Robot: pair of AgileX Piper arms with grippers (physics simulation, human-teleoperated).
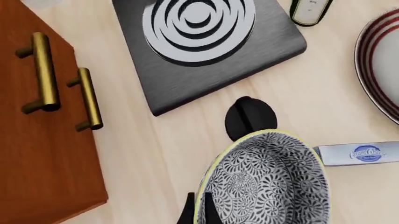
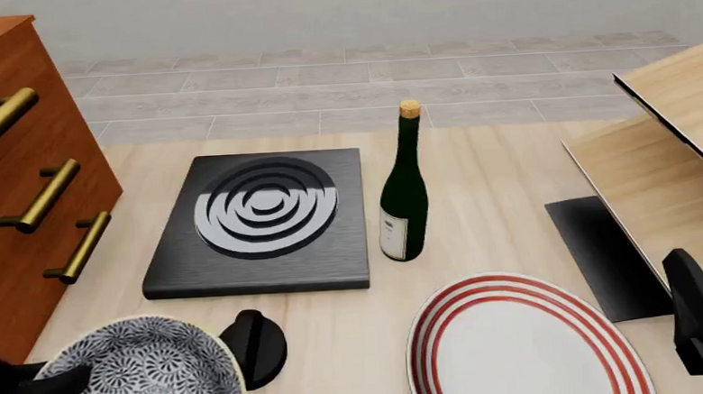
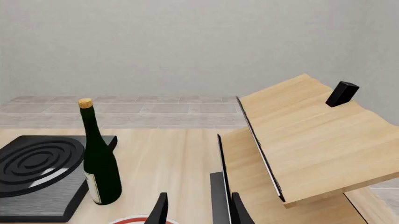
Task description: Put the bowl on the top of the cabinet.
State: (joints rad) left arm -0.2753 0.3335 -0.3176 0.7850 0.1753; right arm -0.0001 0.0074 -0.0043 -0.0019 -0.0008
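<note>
Cabinet (image 2: pixel 14 179): tall, wooden, just left of my left hand (image 1: pixel 218 186); its top is partly in frame.

Bowl (image 1: pixel 265 182): glazed, rigid, likely light, slippery and breakable. My left hand pinches its rim, one finger (image 1: pixel 248 116) outside the wall.

Right hand (image 3: pixel 196 207): fingers parted, holding nothing.

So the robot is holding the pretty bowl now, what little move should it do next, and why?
Probably lift it straight up. The left gripper has the bowl by its rim, low by the table, beside the cabinet. The cabinet's top is far higher, so the bowl likely needs height before it moves sideways.
</note>
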